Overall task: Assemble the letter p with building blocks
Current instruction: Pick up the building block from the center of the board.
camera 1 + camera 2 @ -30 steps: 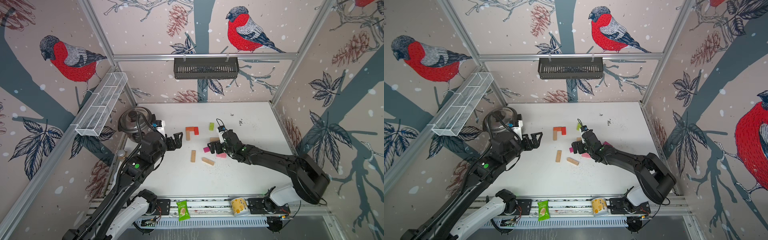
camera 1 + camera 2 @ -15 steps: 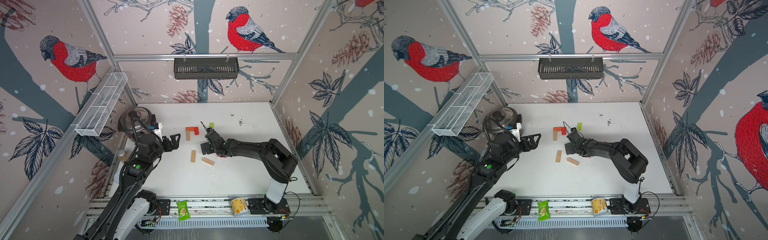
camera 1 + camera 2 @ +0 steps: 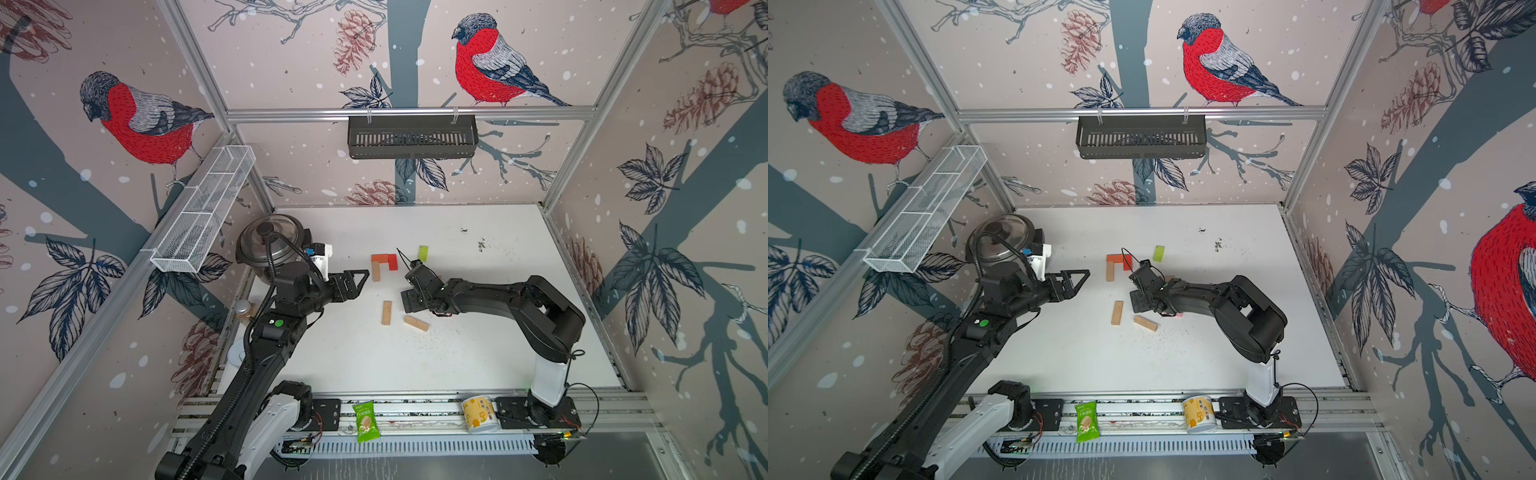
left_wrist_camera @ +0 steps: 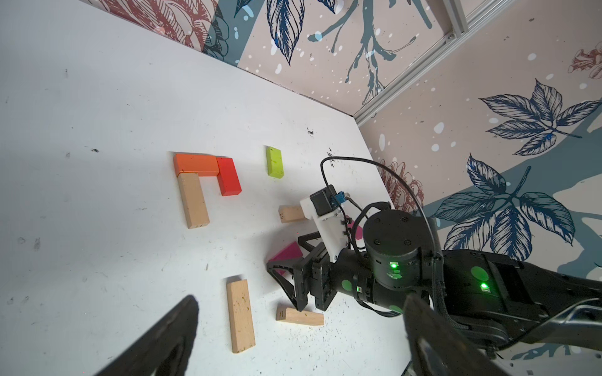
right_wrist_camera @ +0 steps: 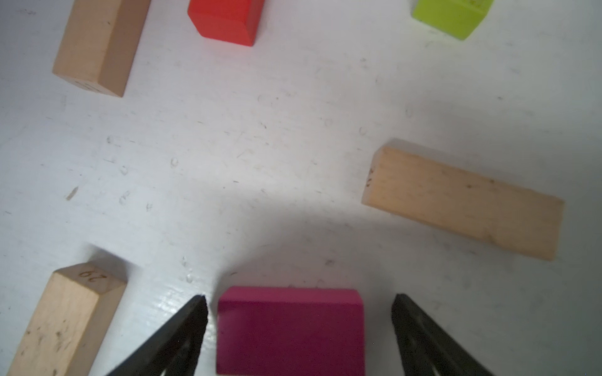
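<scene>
Lying on the tabletop, the magenta block sits ungripped between the parted fingers of the right end effector; nearby the orange block, red block and tan block join in a hook; the left end effector hangs wide open, empty.

White tabletop, scuffed, with dark specks toward its far right. Near the centre an orange block lies crosswise. A tan stem block abuts one end and a red block the other. A lime-green block lies apart, beside the red. Nearer the front lie a long tan block, a slanted tan block, another long tan block and a magenta block, none touching. A lidded pot stands at the left edge.
</scene>
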Robot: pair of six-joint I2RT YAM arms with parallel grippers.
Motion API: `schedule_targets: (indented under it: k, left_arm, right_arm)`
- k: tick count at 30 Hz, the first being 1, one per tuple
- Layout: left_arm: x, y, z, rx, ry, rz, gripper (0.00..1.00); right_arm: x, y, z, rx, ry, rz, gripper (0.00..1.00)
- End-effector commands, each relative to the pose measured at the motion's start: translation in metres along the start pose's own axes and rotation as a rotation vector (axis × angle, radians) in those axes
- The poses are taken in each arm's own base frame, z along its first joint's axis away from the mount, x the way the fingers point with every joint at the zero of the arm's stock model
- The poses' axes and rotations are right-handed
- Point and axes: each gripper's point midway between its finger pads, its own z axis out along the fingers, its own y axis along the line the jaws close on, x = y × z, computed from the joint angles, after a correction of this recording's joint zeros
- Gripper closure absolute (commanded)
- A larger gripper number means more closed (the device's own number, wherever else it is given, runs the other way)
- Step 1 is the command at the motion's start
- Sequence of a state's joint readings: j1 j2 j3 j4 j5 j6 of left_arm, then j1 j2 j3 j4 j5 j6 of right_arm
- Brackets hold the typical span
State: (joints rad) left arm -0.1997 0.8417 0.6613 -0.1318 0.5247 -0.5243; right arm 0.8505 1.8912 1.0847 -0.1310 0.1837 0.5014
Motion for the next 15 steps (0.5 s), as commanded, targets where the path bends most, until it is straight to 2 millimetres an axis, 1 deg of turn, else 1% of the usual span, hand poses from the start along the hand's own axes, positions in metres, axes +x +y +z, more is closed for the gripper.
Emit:
schedule_targets:
  k: [1, 9, 15]
  left_arm:
    - [-0.009, -0.011, -0.002, 0.052, -0.031, 0.026, 0.03]
    - [-0.009, -0.009, -0.001, 0.045, -0.029, 0.019, 0.03]
    - [-0.009, -0.008, -0.002, 0.042, -0.033, 0.017, 0.03]
  right_arm:
    - [0.005, 0.002, 0.002, -0.001, 0.018, 0.007, 0.14]
    - [0.008, 0.005, 0.001, 0.012, 0.02, -0.007, 0.24]
    - [0.005, 0.012, -0.005, 0.006, 0.007, -0.011, 0.32]
